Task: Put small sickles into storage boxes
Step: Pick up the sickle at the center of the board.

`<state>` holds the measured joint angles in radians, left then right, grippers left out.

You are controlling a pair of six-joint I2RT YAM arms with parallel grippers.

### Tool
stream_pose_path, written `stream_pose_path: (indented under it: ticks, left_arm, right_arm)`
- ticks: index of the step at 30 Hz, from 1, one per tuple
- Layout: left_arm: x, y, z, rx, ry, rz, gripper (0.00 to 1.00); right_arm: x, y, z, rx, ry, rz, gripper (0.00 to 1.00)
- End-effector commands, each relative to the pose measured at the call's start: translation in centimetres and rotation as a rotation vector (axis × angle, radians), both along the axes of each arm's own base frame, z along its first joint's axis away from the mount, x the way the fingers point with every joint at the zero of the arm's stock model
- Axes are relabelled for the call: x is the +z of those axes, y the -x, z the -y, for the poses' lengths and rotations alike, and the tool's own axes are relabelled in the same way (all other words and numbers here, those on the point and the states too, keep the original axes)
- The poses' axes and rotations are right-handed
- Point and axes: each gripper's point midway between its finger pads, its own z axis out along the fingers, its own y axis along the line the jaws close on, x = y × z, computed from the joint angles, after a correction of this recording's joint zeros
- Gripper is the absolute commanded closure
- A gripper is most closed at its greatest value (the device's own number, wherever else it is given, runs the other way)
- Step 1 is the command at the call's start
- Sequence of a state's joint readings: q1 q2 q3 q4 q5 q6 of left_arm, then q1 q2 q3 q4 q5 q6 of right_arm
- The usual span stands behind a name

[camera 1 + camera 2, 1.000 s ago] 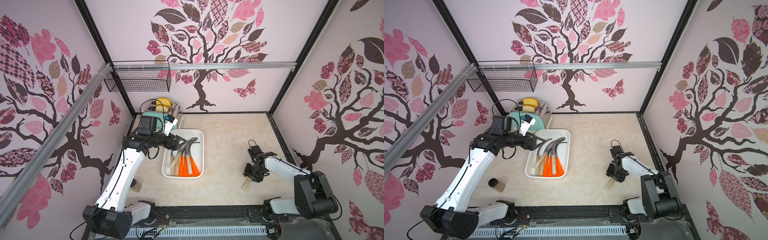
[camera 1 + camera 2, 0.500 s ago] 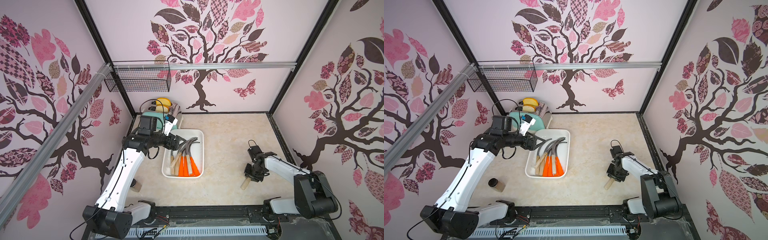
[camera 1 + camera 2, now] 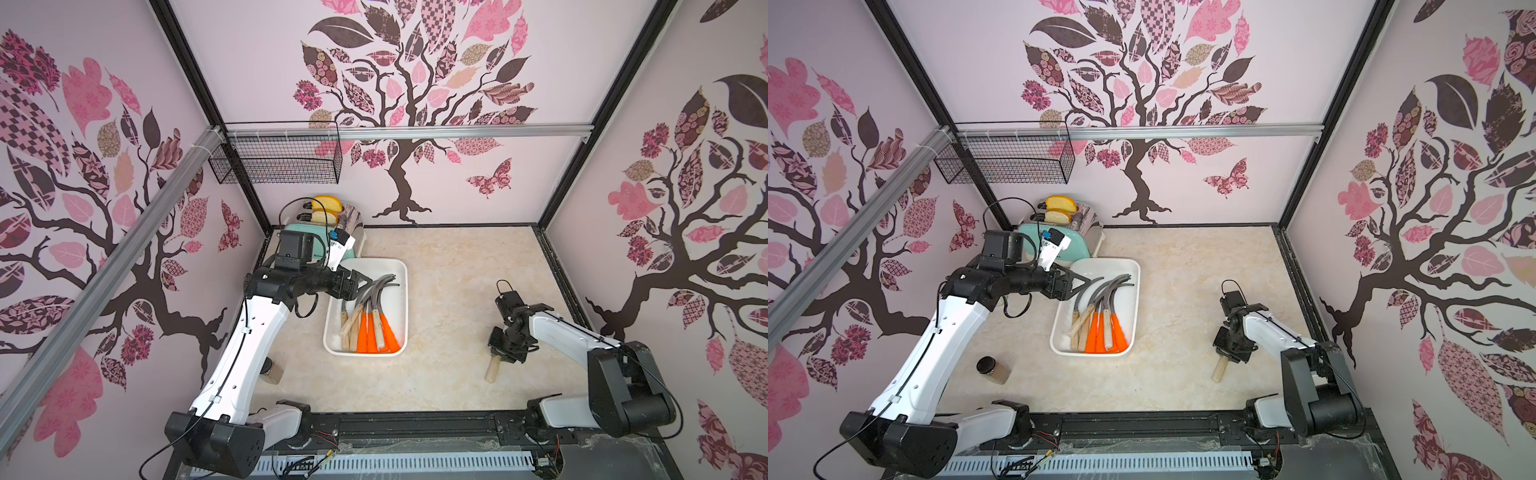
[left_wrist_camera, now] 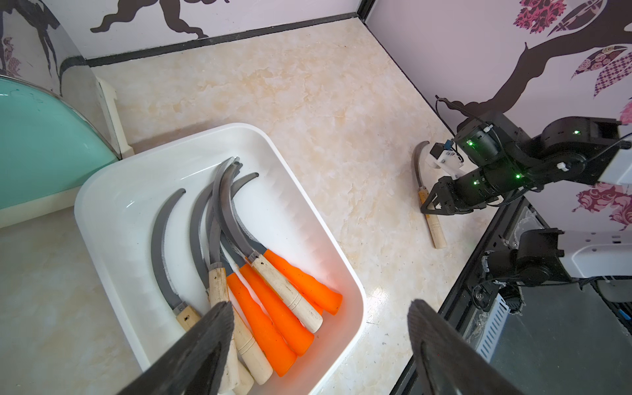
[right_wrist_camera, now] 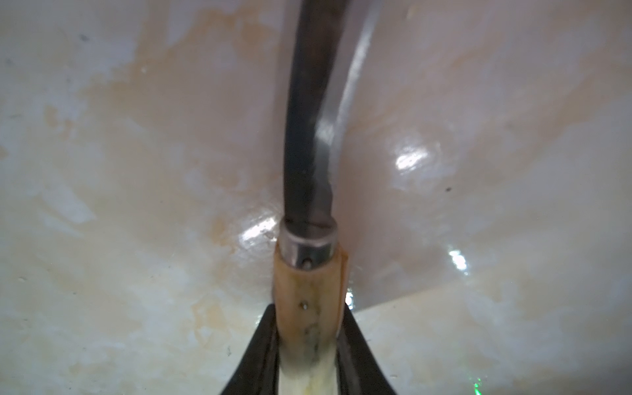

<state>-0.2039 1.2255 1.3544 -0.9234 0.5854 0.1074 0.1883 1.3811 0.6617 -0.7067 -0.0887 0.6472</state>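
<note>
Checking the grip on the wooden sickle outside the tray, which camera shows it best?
Right wrist view: the sickle fills the frame, handle pinched by the right claw. Both top views show only its handle end beyond the claw; the left wrist view shows it small, partly covered.

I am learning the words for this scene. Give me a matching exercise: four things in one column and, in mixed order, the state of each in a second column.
Things
1. left gripper
2. right gripper
3. toaster
4. white tray

States
a. holds sickles with orange and wooden handles
b. open, holding nothing
c. closed on a wooden-handled sickle
d. has bread slices in its slots

Pairs: 1-b, 2-c, 3-d, 4-a
</note>
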Motion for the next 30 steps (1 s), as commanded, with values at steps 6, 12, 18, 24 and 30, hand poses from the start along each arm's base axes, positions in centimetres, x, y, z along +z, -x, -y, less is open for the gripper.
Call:
stream_pose_path:
  ticks: [6,12,18,24,30]
  left_arm:
    - [0.0,0.8,-0.2,-0.022,-0.027,0.01,0.16]
    - [-1.1,1.0,-0.5,-0.021,-0.061,-0.007,0.16]
    - [-1.5,0.8,-0.7,-0.012,-0.073,-0.011,0.16]
    - [-1.3,0.5,-0.5,-0.004,-0.058,-0.011,0.16]
    - [-1.4,0.1,-0.6,0.004,-0.061,-0.009,0.16]
  right_arm:
    - [0.0,-1.1,-2.0,0.042,-0.094,0.03,0.99]
    - [2.0,-2.8,-2.9,0.06,-0.14,0.106,1.0]
    - [2.7,-3.1,-2.9,0.08,-0.137,0.124,1.0]
    - [3.3,-3.4,-3.2,0.102,-0.155,0.146,1.0]
    - [3.8,-3.8,-3.1,0.129,-0.142,0.158,1.0]
